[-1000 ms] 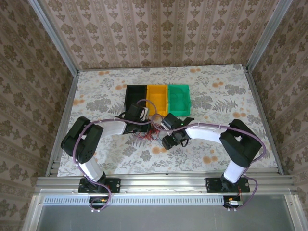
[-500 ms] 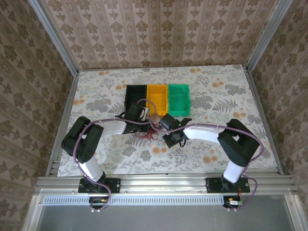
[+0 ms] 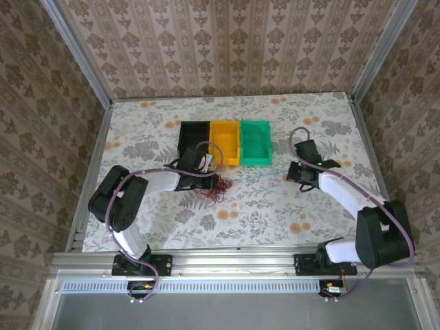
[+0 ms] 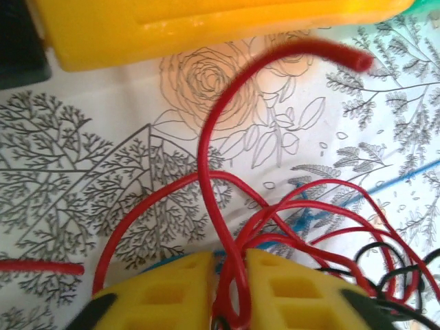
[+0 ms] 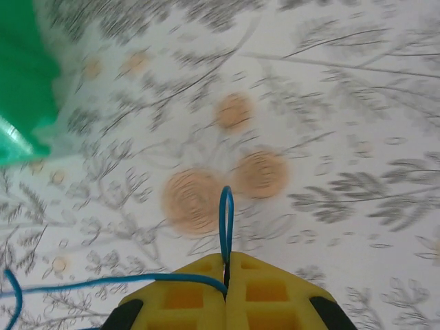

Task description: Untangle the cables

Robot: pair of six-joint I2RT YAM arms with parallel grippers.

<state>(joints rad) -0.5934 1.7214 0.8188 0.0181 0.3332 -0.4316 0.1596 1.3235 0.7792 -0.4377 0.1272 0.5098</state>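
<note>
left wrist: red cable (image 4: 206,172) visible where it passes between fingers (image 4: 172,295) | yellow bin (image 4: 206,27) cut by top edge | black cables (image 4: 377,245) run off bottom right | right wrist: tablecloth (image 5: 344,89) blurred | green bin (image 5: 20,75) cut at left | blue cable (image 5: 226,206) exits left edge | top: tangle (image 3: 216,187) strands too small to separate

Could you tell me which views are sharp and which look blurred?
Right wrist: the floral tablecloth is smeared, while the thin blue wire pinched in the right gripper is crisp. Left wrist: the print is sharp, but the raised end of the thin red wire is soft. Top external: evenly lit and sharp, the blue wire faint.
</note>
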